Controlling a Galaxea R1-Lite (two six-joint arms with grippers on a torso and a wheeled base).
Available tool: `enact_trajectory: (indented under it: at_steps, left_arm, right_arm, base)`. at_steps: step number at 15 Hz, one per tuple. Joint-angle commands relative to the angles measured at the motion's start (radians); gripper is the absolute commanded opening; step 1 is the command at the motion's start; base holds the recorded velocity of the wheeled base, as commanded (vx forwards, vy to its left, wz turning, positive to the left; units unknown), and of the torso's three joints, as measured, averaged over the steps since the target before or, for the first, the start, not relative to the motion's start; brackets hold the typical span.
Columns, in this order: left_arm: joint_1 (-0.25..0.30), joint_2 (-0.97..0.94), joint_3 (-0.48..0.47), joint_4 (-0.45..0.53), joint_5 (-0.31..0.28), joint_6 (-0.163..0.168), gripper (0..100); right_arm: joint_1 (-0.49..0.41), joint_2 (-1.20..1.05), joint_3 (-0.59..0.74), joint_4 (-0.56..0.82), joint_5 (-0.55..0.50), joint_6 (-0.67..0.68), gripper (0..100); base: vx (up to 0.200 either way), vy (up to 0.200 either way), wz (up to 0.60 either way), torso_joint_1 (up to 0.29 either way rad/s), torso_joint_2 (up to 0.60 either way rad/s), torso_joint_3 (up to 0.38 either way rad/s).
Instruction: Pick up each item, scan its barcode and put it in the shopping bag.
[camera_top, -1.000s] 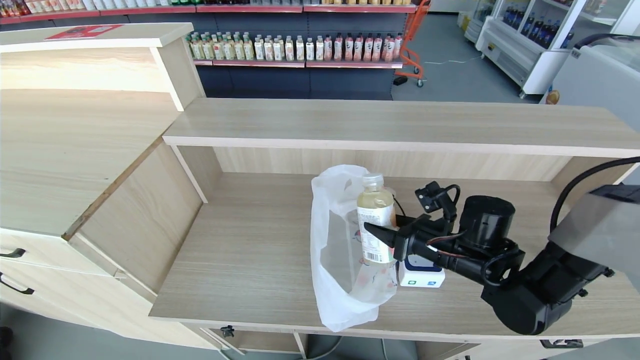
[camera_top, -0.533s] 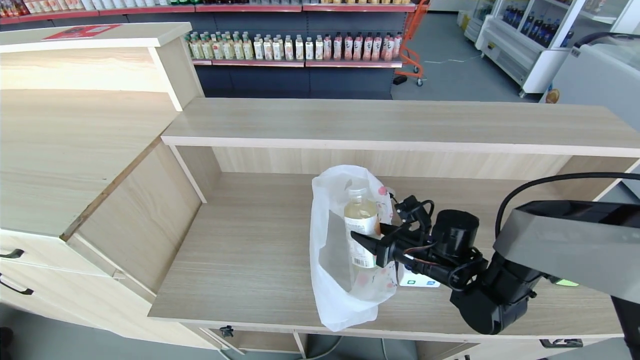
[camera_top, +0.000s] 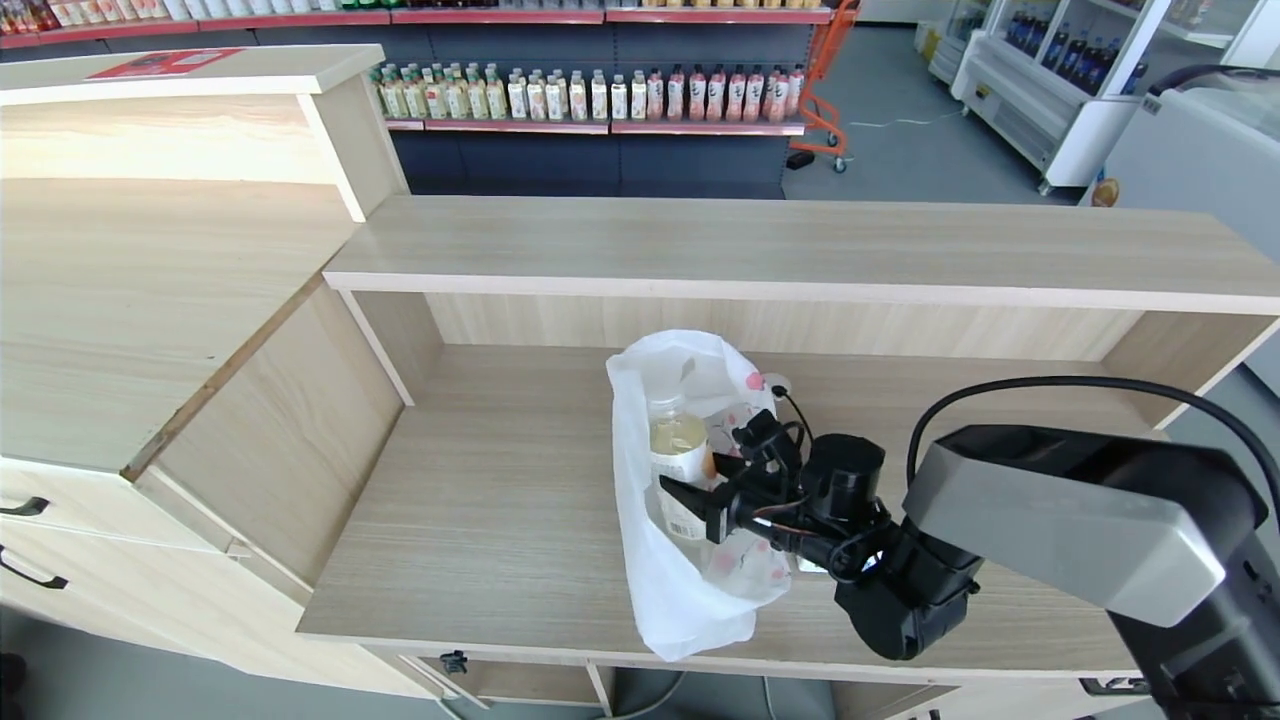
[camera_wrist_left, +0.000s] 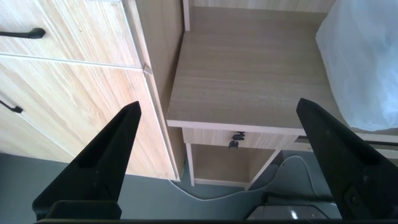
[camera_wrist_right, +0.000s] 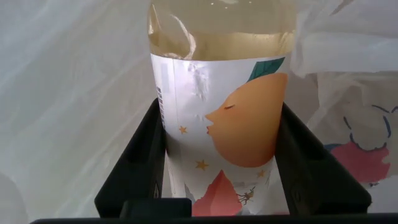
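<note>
Right gripper (camera_top: 690, 478) is recorded clamped on the bottle (camera_top: 676, 447), with its flat black fingers (camera_wrist_right: 134, 168) pressed against opposite sides of the glossy printed label. The bottle, a clear cylinder of pale yellow liquid, is held upright inside the shopping bag (camera_top: 680, 600). The bag is a thin, crinkled, translucent white plastic sack, stood open-mouthed on the pale wood-grain counter (camera_top: 480, 520). Left gripper (camera_wrist_left: 219, 106) is noted spread wide with nothing held, well left of the bag, beyond the counter's near edge.
</note>
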Motion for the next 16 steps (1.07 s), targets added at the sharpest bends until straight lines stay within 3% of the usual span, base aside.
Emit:
enact_trajectory:
  at_steps: [1,8,9,16]
  left_arm:
    - [0.0,0.0,0.0,0.0,0.0,0.0,100]
    - [0.0,0.0,0.0,0.0,0.0,0.0,100]
    - [0.0,0.0,0.0,0.0,0.0,0.0,100]
    - [0.0,0.0,0.0,0.0,0.0,0.0,100]
  right_arm:
    - [0.005,0.039,-0.026,-0.006,0.001,-0.027,0]
    - [-0.003,0.074,-0.033,-0.036,0.0,-0.08,0]
    - [-0.009,0.072,-0.033,-0.036,0.0,-0.079,100]
    - [-0.023,0.002,-0.02,-0.033,0.0,0.009,100]
  base:
    - [0.0,0.0,0.0,0.0,0.0,0.0]
    - [0.0,0.0,0.0,0.0,0.0,0.0]
    - [0.0,0.0,0.0,0.0,0.0,0.0]
    - [0.0,0.0,0.0,0.0,0.0,0.0]
